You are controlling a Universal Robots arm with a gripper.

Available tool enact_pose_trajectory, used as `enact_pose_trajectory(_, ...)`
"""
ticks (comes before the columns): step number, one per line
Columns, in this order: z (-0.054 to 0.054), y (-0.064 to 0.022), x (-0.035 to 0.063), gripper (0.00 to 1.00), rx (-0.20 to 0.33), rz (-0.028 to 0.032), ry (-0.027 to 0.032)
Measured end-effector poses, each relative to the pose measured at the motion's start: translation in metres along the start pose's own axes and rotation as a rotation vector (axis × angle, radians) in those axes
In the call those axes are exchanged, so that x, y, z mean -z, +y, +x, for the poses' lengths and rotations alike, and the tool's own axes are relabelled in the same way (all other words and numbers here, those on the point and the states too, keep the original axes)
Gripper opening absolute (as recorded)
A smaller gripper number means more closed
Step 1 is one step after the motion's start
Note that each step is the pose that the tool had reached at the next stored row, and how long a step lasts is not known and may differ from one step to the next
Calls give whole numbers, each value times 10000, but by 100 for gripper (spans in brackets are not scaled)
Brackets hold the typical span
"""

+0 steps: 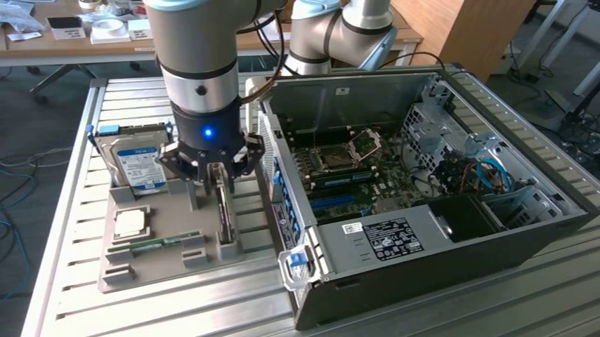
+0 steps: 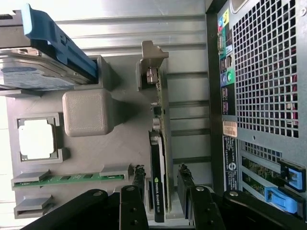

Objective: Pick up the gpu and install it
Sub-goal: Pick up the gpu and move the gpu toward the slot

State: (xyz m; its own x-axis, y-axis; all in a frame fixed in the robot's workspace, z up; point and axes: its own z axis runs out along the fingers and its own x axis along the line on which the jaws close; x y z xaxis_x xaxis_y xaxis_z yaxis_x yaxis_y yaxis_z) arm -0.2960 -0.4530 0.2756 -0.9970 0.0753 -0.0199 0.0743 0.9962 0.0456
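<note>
The gpu (image 2: 158,158) stands on edge in a slot of the grey holder tray (image 2: 129,143), with its black face to one side, its green board behind, and its pale metal bracket (image 2: 152,57) at the far end. In the exterior view the gpu (image 1: 226,217) runs below my gripper (image 1: 220,184), next to the computer case. My gripper (image 2: 160,168) is open and straddles the card's near end, one black finger (image 2: 139,187) on each side. A small gap shows between each finger and the card. Nothing is held.
The open computer case (image 1: 525,210) lies at the exterior view's right, its motherboard (image 1: 347,175) exposed. On the grey holder tray (image 1: 159,270) also sit a hard drive (image 1: 140,165), a square processor (image 1: 129,222) and a memory stick (image 1: 154,244). A second arm's base (image 1: 328,35) stands behind.
</note>
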Motion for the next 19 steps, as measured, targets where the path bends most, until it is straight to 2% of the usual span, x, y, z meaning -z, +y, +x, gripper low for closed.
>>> enact_pose_trajectory(4, 0, -3, -63, 41, 0, 0, 1)
enact_pose_trajectory(11, -10, -3, -77, 41, 58, -3, 2)
enact_pose_trajectory(19, -13, -5, -146, 41, 316, -7, 14)
